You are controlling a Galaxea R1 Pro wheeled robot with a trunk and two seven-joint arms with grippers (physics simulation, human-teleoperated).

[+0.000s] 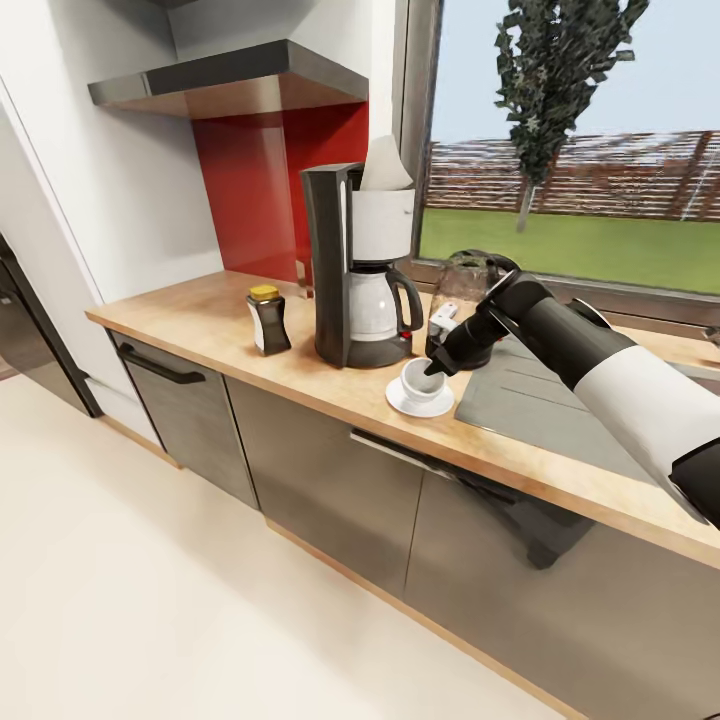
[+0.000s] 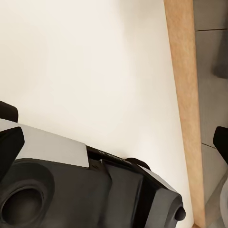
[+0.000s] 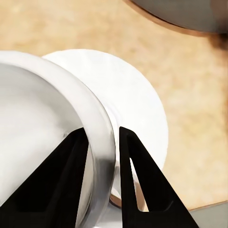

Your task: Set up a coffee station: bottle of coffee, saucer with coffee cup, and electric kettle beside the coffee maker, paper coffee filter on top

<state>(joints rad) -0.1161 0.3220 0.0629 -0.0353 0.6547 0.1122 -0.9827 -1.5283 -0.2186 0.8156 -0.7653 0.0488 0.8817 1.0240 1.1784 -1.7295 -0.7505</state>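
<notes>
Right wrist view: coffee cup (image 3: 42, 133) rim pinched above saucer (image 3: 137, 109).
Right gripper (image 3: 102, 142) fingers straddle the rim, one inside, one outside, keeping the cup upright beside the coffee maker (image 1: 360, 265).

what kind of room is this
A home kitchen, rendered in a simulator: a wood-grain countertop over dark grey cabinet fronts, a coffee maker with a coffee cup beside it, and a sink drainboard under a garden window.
</notes>
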